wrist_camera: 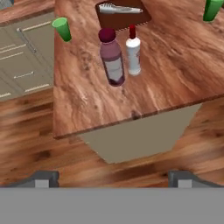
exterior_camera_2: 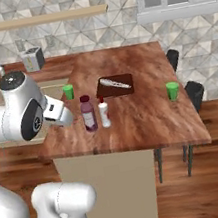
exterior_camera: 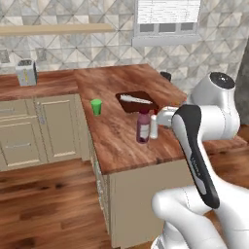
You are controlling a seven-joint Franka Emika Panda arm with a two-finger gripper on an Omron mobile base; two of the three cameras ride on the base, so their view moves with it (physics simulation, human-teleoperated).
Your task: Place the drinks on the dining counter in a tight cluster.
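Two bottles parked together on the dining counter [exterior_camera: 121, 141]

Left base: purple bottle [exterior_camera: 143, 125] stands close beside the white bottle [exterior_camera: 153, 127], near the cutting board [exterior_camera: 138, 101]. Right base: same pair. Hand view: my gripper [wrist_camera: 113, 178] is wide open, holding nothing.

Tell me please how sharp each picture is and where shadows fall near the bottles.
Left base view: soft and slightly blurred; the purple bottle and white bottle show no label detail. Right base view: similar softness, even light, no glare on the dining counter. Hand view: wood grain smeared, faint dark patch at the purple bottle's base.
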